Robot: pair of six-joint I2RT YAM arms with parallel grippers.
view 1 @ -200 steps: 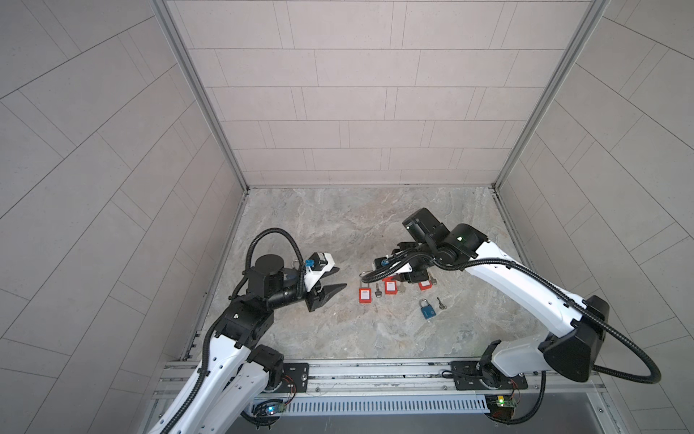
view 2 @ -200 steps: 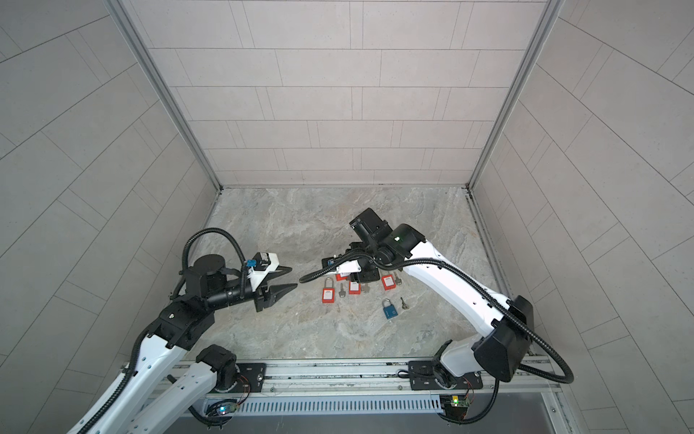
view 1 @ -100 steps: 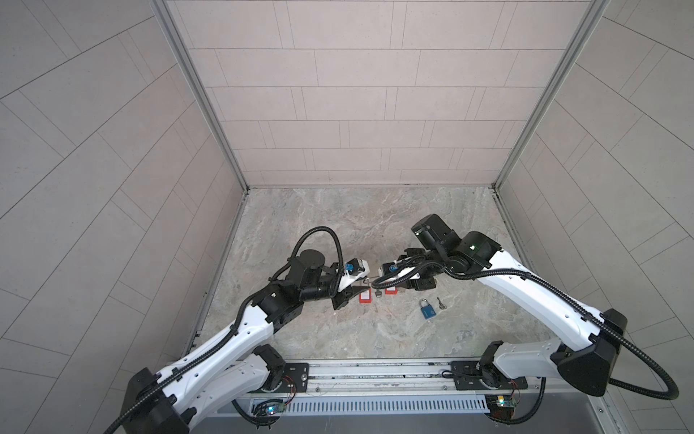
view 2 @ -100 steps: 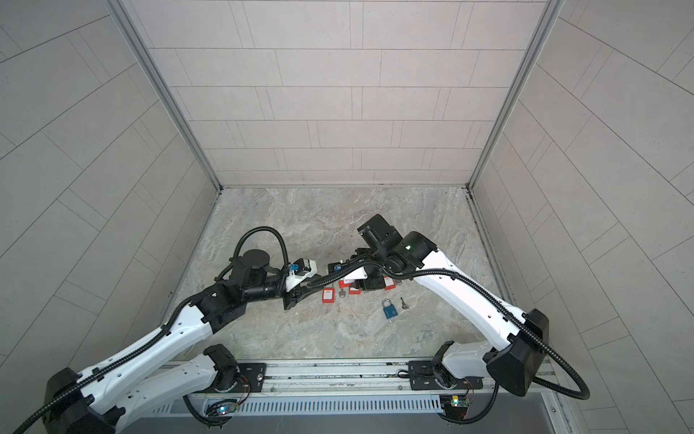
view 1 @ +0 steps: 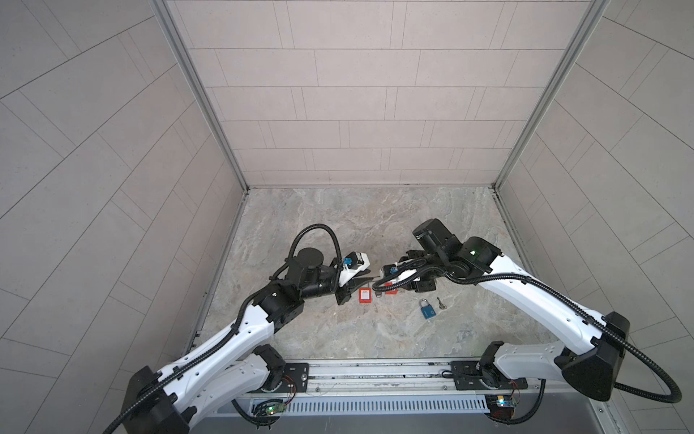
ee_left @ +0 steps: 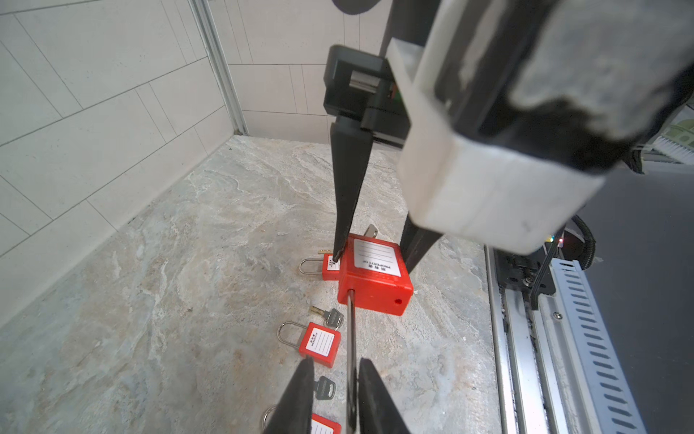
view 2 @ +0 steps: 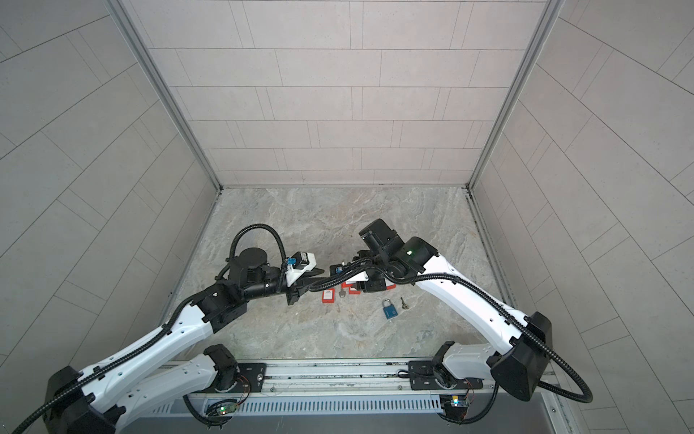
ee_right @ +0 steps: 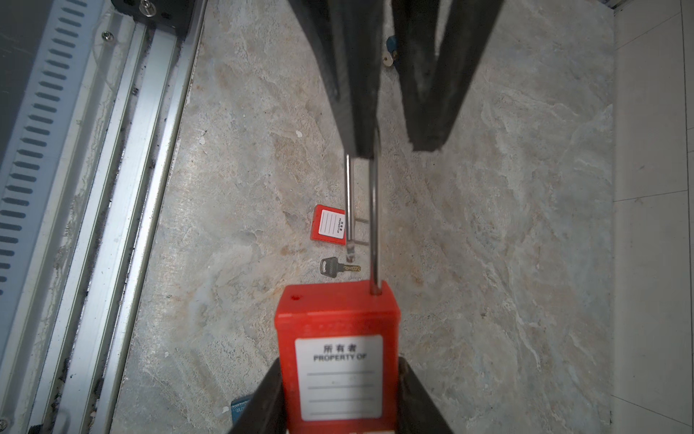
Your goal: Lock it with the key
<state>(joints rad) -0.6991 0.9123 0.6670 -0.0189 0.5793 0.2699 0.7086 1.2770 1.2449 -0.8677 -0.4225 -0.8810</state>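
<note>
My right gripper [ee_right: 340, 379] is shut on the body of a big red padlock [ee_right: 338, 323] with a white label, held above the floor. Its long steel shackle [ee_right: 373, 225] stands open, one leg free of the body. My left gripper [ee_left: 337, 362] faces it, and the shackle [ee_left: 351, 338] runs between its fingers. The shackle lies against one finger [ee_left: 371, 387] with a gap to the other, so the jaws are narrow but open. A grey metal tab [ee_left: 371, 230], perhaps the key, sticks out of the padlock's far end. In both top views the grippers meet at mid-floor [view 1: 370, 280].
Small red padlocks [ee_left: 320, 344] [ee_left: 330, 266] [view 1: 365, 295] and loose keys [ee_left: 332, 318] [ee_right: 332, 267] lie on the marble floor under the grippers. A blue padlock [view 1: 428, 310] with a key [view 1: 441, 303] lies nearer the front rail [view 1: 375, 370]. Tiled walls enclose the floor.
The left arm has swung in from the left to the held padlock. Its jaws have narrowed around the shackle. The right gripper has kept its hold on the padlock and shifted slightly.
</note>
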